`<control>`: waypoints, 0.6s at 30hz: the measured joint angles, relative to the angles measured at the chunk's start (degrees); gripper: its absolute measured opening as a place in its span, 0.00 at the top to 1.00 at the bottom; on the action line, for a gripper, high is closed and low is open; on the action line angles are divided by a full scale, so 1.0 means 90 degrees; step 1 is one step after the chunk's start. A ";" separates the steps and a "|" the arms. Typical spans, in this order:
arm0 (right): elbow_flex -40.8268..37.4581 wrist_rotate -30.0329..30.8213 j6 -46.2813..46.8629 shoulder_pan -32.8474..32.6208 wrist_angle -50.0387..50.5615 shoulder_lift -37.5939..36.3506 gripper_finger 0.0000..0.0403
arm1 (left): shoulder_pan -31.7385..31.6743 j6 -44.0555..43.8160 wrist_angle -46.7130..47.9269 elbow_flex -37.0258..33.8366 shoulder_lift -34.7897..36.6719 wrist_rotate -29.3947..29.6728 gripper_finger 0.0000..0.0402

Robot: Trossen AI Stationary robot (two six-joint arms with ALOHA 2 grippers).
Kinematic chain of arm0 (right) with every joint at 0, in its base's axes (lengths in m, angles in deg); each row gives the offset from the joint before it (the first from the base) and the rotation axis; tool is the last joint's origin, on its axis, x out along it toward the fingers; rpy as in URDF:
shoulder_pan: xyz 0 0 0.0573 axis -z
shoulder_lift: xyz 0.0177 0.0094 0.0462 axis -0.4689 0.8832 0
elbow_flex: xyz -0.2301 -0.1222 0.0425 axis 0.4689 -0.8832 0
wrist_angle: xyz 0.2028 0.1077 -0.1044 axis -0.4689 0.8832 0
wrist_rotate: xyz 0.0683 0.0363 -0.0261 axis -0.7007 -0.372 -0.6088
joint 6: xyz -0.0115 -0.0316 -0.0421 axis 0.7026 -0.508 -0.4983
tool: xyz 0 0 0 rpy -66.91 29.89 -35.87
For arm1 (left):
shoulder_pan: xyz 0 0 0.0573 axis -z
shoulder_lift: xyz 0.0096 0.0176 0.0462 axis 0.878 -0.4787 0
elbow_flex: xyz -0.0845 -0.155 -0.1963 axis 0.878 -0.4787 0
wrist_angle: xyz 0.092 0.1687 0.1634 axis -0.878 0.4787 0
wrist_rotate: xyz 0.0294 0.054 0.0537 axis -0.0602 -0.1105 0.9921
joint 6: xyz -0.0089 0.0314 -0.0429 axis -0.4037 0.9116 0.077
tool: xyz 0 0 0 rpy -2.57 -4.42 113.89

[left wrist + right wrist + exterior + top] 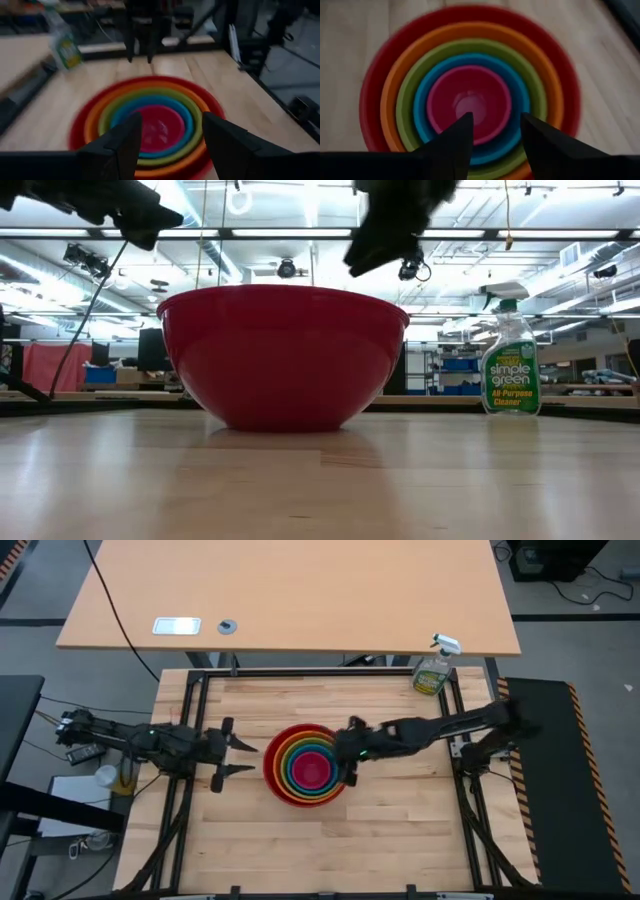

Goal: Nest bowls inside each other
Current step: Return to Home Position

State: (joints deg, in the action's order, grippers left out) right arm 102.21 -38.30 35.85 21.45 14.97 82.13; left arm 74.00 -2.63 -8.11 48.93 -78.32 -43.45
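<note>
The bowls (305,765) stand nested in one stack at the middle of the table. The red one (285,355) is outermost and rests on its base, with orange, lime green and blue ones inside it. The magenta one (470,95) is innermost. My right gripper (346,753) hangs open above the stack's right rim, clear of it, with nothing between its fingers (462,135). My left gripper (252,759) stands open just left of the stack, pointing toward it and touching nothing.
A green spray bottle (432,670) stands at the table's far right corner. A light wooden desk (300,590) lies beyond the far edge. Bare wooden table top stretches toward the near edge (320,860).
</note>
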 joint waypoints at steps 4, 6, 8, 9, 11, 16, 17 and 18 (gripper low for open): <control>-0.1476 -0.0050 0.0166 0.0222 -0.1136 -0.1275 0.58 | 0.0014 0.0048 -0.0383 -0.0371 0.0587 0.0115 0.48; -0.2186 -0.0046 0.0281 0.0320 -0.1535 -0.1944 0.58 | 0.0014 0.0036 -0.0420 -0.0493 0.0842 0.0117 0.48; -0.2910 -0.0001 0.0448 0.0413 -0.1960 -0.2633 0.58 | 0.0014 -0.0010 -0.0433 -0.0624 0.1099 0.0115 0.48; -0.3247 0.0038 0.0560 0.0458 -0.2183 -0.2978 0.58 | 0.0014 -0.0015 -0.0431 -0.0709 0.1245 0.0117 0.48; -0.3905 0.0098 0.0759 0.0536 -0.2616 -0.3672 0.58 | 0.0014 -0.0007 -0.0488 -0.0904 0.1508 0.0238 0.48; -0.5358 0.0290 0.1214 0.0611 -0.3610 -0.5041 0.58 | 0.0014 -0.0043 -0.1328 -0.1535 0.2138 0.0396 0.48; -0.5623 0.0295 0.1247 0.0611 -0.3787 -0.5266 0.58 | 0.0014 -0.0045 -0.1489 -0.1637 0.2255 0.0396 0.48; -0.5869 0.0299 0.1276 0.0611 -0.3951 -0.5467 0.58 | 0.0014 -0.0048 -0.1555 -0.1715 0.2358 0.0404 0.48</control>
State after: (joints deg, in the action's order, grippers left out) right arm 49.39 -35.61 47.33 26.95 -20.59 32.93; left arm 74.13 -3.07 -22.11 33.49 -57.10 -39.82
